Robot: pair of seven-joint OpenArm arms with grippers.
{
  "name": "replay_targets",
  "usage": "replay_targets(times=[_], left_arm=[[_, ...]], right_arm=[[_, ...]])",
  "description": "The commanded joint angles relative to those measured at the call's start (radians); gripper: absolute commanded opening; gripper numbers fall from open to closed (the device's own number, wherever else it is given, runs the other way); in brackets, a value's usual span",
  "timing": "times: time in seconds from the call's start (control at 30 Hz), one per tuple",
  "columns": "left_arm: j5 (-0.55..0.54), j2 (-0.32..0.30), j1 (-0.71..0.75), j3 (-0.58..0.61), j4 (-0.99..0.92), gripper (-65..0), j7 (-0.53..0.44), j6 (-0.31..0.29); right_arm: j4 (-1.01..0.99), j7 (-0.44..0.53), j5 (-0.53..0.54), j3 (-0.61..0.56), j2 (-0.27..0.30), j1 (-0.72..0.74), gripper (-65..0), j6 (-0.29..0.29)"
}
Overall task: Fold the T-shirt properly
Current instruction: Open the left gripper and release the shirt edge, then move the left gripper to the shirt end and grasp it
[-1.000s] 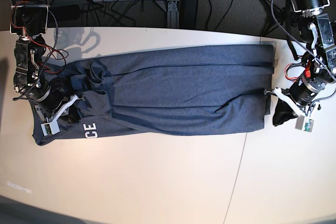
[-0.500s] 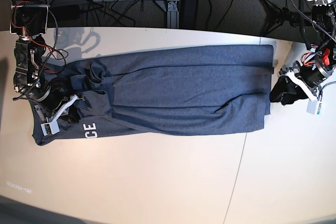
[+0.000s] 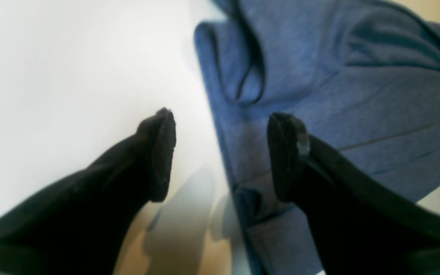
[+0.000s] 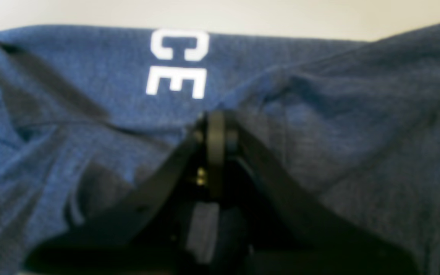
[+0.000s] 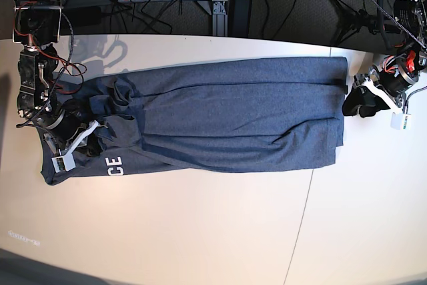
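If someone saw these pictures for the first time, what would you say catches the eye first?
The slate-blue T-shirt, folded into a long band, stretches across most of the white table. White letters "CE" show near its bunched end, where the right end effector is shut on the fabric. At the opposite end, the left end effector hangs open at the shirt's edge, holding nothing.

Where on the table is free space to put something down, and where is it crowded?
The widest bare patch of the table lies below the T-shirt, toward the camera. A narrower bare strip lies between the shirt's far edge and the table's back edge. It is crowded at the shirt's two ends, by the right gripper and the left gripper.
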Motion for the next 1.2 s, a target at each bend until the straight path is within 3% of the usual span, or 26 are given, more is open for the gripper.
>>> replay_targets(times=[0.0, 0.23, 0.47, 0.7, 1.17], left_arm=[[-0.020, -0.018, -0.010, -0.006, 0.002, -23.7, -0.022, -0.032], [-0.054, -0.013, -0.010, -0.005, -0.068, -23.8, -0.011, -0.032], [-0.127, -0.008, -0.009, -0.006, -0.085, -23.8, 0.067, -0.032], [-0.158, 0.043, -0.008, -0.005, -0.085, -23.8, 0.083, -0.032], [-0.095, 0.056, -0.034, 0.098, -0.092, -23.8, 0.040, -0.032]], right_arm=[[0.010, -0.011, -0.007, 0.006, 0.016, 0.013, -65.0, 0.003], [0.010, -0.010, -0.006, 0.006, 0.016, -0.004, -65.0, 0.003], [0.010, -0.010, -0.007, 0.006, 0.016, -0.015, -65.0, 0.002], [0.010, -0.010, -0.006, 0.006, 0.016, -0.014, -65.0, 0.002], [0.010, -0.010, 0.005, 0.006, 0.016, -0.015, -65.0, 0.003]])
